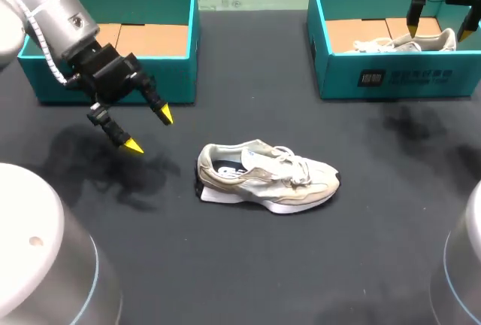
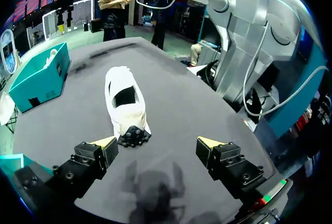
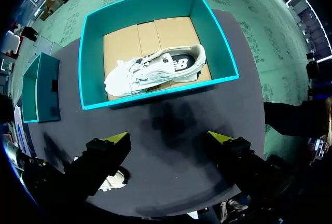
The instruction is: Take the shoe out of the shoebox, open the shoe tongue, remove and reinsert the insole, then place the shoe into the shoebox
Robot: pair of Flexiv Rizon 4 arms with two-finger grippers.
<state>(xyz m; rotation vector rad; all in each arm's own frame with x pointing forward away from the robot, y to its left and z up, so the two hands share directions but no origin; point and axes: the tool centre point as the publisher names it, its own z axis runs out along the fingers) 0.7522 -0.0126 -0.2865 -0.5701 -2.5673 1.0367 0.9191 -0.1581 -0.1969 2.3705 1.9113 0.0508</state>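
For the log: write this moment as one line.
left fingers open, near table shoe | right fingers open, above right shoebox | second shoe inside it

The shoe (image 1: 267, 177) lies on its sole at the middle of the table (image 1: 248, 265), heel to the left, toe to the right. Behind it stand the left box (image 1: 113, 77) at the far left and the right box (image 1: 391, 77) at the far right, well apart. A second shoe (image 1: 406, 43) lies in the right box. The left gripper (image 1: 148, 131) hangs left of the heel, before the left box; the right gripper (image 1: 439, 30) hangs over the right box.
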